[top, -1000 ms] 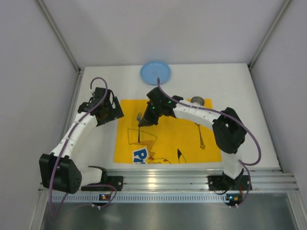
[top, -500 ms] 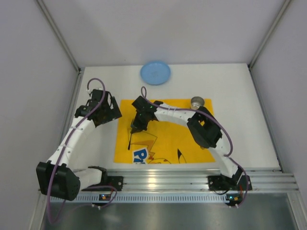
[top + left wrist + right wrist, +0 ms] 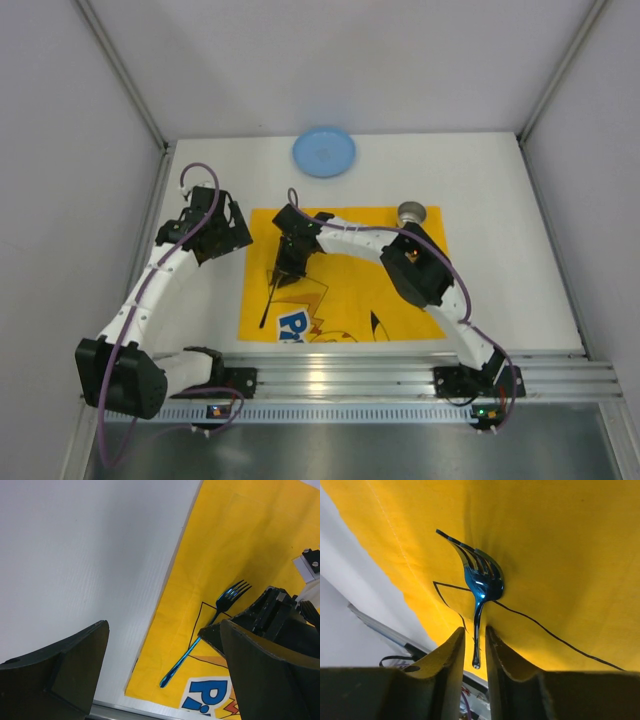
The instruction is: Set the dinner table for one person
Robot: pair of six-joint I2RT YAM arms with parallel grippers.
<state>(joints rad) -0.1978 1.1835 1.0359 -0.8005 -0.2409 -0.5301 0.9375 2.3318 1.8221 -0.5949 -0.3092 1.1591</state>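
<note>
Now, the slim, glossy blue fork point(image 3: 481, 585) lies flat on the yellow cloth placemat point(image 3: 350, 290), near its left edge, atop the smooth white dinner table point(image 3: 500, 200). The right gripper point(image 3: 474, 632) stands slightly parted, fingers flanking the handle without pinching. The left gripper point(image 3: 164, 630) hangs spread wide over white tabletop just left of the mat.

**Fork set down, right grip loosened**

Your right arm point(image 3: 350, 235) has swung left and nearer, its elbow pulled in over the mat point(image 3: 350, 295). The fork point(image 3: 270, 303) has come down with it and now lies flat at the mat's left side, handle toward the near edge. Your right gripper point(image 3: 475, 634) has parted its fingers, freeing the handle between them.
</note>
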